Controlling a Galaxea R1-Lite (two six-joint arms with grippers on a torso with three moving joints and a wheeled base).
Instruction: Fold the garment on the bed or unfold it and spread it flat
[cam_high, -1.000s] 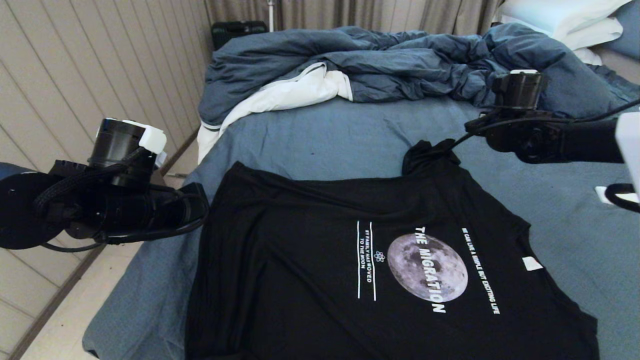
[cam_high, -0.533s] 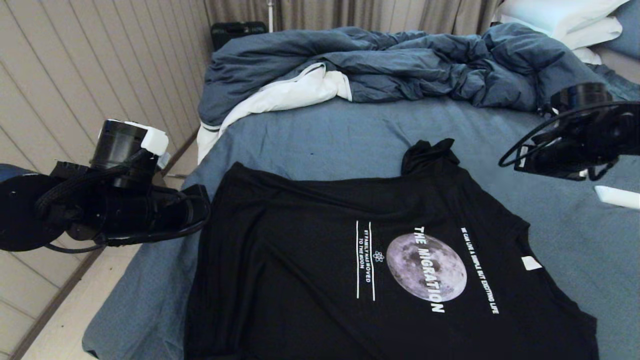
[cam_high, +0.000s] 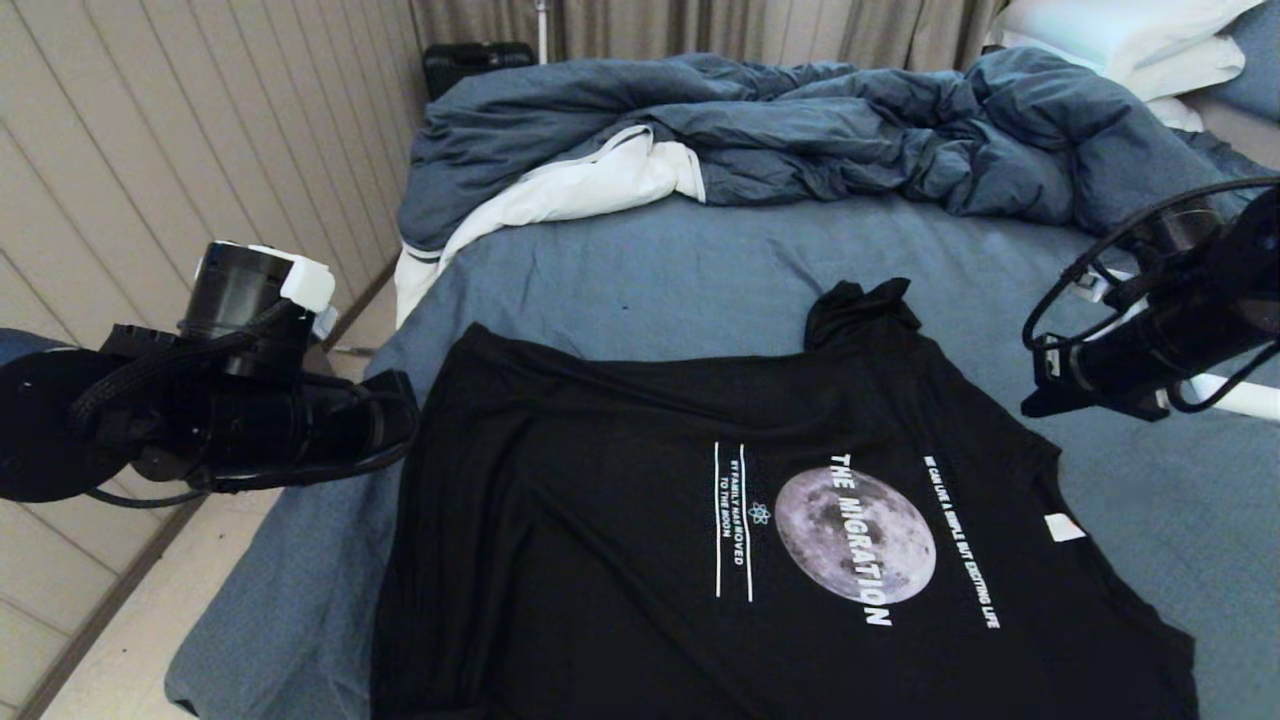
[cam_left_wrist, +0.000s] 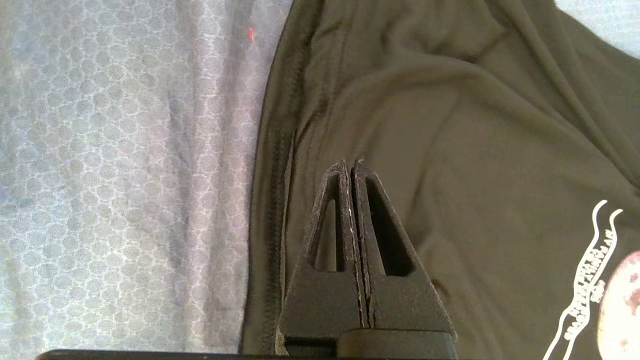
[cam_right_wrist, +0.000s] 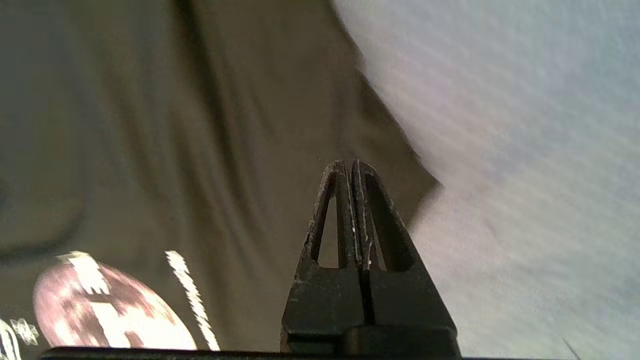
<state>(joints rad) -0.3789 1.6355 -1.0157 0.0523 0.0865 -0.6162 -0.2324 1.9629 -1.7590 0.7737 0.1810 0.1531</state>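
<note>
In the head view the garment (cam_high: 780, 520), a black T-shirt with a grey moon print, lies spread print-up on the near part of the bed (cam_high: 640, 270), its hem side close to the bed's left edge and its lower part running out of view at the near edge; one sleeve (cam_high: 860, 305) is bunched into a small peak on the far side. A broad strip of bare blue-grey sheet lies between the shirt and the rumpled duvet (cam_high: 800, 130) along the far side, and more bare sheet lies to the right of the shirt. A second ago the right arm stood just beyond the bunched sleeve; now it has drawn back to the bed's right side and turned, and the sleeve is unchanged. The left gripper (cam_high: 400, 420) has kept its place over the left edge, slanted downward, pointing at the shirt's hem. The right gripper (cam_high: 1040, 405) hangs above the sheet, clear of the cloth. In the left wrist view the left gripper (cam_left_wrist: 351, 165) has its fingers pressed together, empty, above the shirt's hemmed edge. In the right wrist view the right gripper (cam_right_wrist: 348, 165) is likewise closed and empty, over the shirt's edge where cloth meets sheet.
</note>
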